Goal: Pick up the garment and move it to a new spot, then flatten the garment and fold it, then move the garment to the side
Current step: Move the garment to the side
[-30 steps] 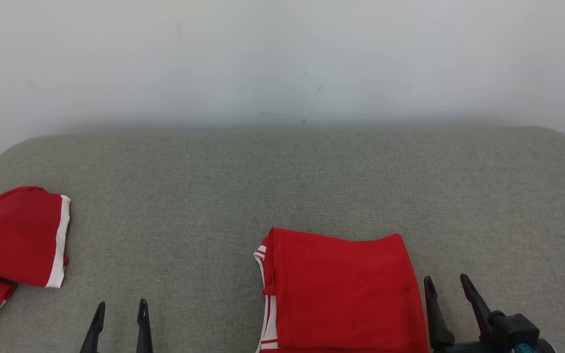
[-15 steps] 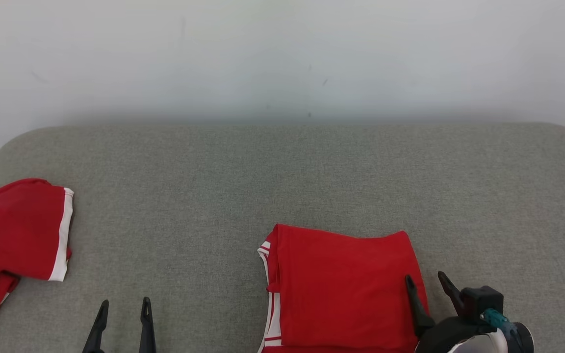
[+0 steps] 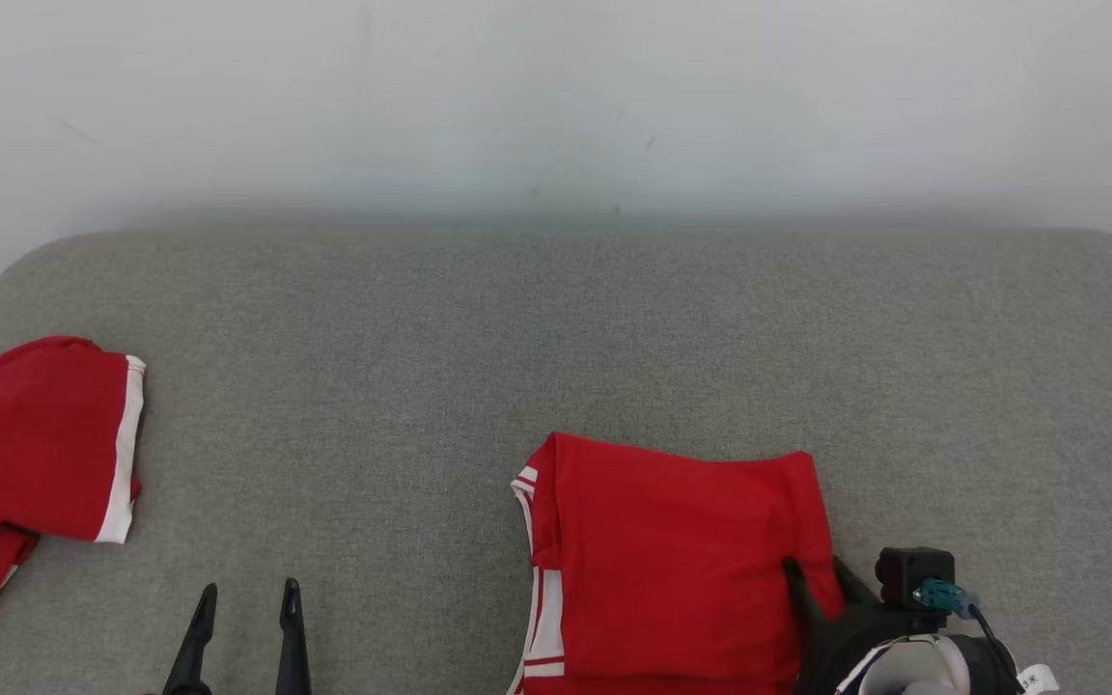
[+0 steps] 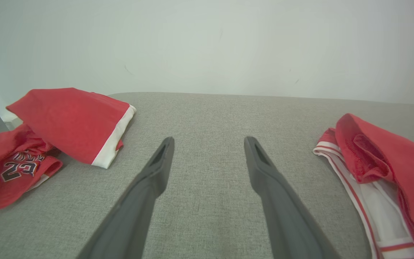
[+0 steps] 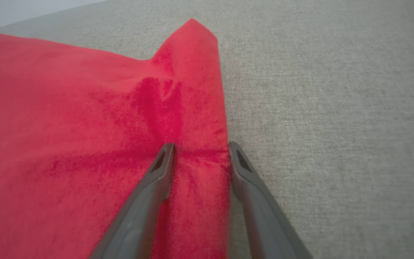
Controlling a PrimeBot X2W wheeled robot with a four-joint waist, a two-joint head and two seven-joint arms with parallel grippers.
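The folded red garment (image 3: 672,550) is lying on the gray cushion (image 3: 556,338), toward 5 o'clock in the head view, with its white-striped edge facing 9 o'clock and its near end running off the bottom of that view. The right end effector (image 3: 815,579) is sitting at the garment's 4 o'clock side, right on its outer edge. In the right wrist view this end effector (image 5: 201,145) is standing with its fingers spread. One finger is resting on the red cloth and the other is lying just at the cloth's border where the cushion begins, so a narrow, creased strip of the garment is lying between them.

The left end effector (image 3: 250,591) is hovering at 7 o'clock in the head view, well apart from the garment. Its fingers are spread wide over bare cushion, with nothing between them (image 4: 210,140).

A second heap of red clothes (image 3: 35,444) is lying at the cushion's 9 o'clock edge.
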